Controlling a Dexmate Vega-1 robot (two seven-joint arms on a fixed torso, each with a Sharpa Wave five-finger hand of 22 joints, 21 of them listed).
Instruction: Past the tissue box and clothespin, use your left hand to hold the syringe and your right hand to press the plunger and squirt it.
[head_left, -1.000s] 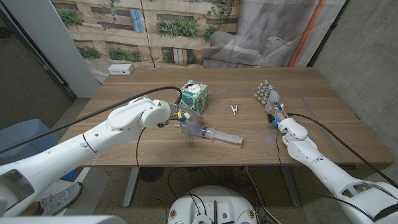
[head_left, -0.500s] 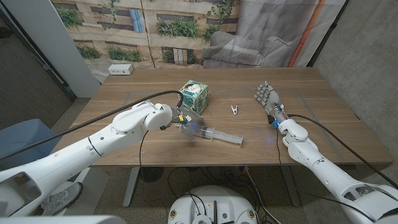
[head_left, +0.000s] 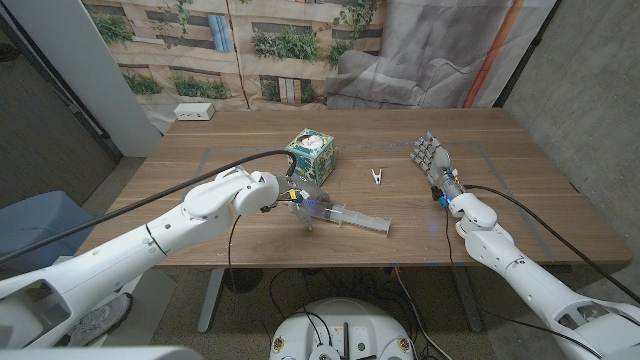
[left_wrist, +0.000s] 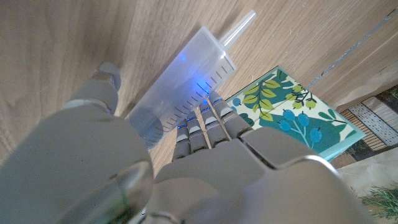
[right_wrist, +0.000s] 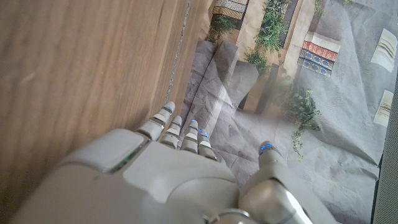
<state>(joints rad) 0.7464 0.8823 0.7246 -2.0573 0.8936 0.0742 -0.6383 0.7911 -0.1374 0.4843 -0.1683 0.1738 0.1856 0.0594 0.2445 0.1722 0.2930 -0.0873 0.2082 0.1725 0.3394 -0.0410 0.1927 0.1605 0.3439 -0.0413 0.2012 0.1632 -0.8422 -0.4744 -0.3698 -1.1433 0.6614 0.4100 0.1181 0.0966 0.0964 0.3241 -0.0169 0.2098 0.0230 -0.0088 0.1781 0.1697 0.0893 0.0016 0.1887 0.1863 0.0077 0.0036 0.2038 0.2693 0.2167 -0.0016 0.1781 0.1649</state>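
Your left hand (head_left: 297, 196) sits over the barrel end of the large clear plastic syringe (head_left: 345, 214), which lies flat on the wooden table (head_left: 200, 140) with its plunger rod reaching away from that hand toward your right side. In the left wrist view the fingers (left_wrist: 202, 124) lie across the barrel (left_wrist: 180, 87) and the thumb (left_wrist: 107, 78) stands at its other side, so they bracket it, but I cannot tell whether they actually press on it. Just beyond that hand stands the square tissue box with a green leaf and blue berry print (head_left: 312, 154); the small pale clothespin (head_left: 377, 176) lies farther over toward your right hand.

Your right hand (head_left: 431, 158) stands upright, fingers extended and close together, holding nothing, well apart from the syringe.

The risk, as I judge it: the barrel is smooth and round, so an off-centre squeeze could roll it away across the table or tip its far end up. A loose hold would also let it slide once the plunger is pushed.

The barrel carries graduation marks, but no numbers or brand can be read.
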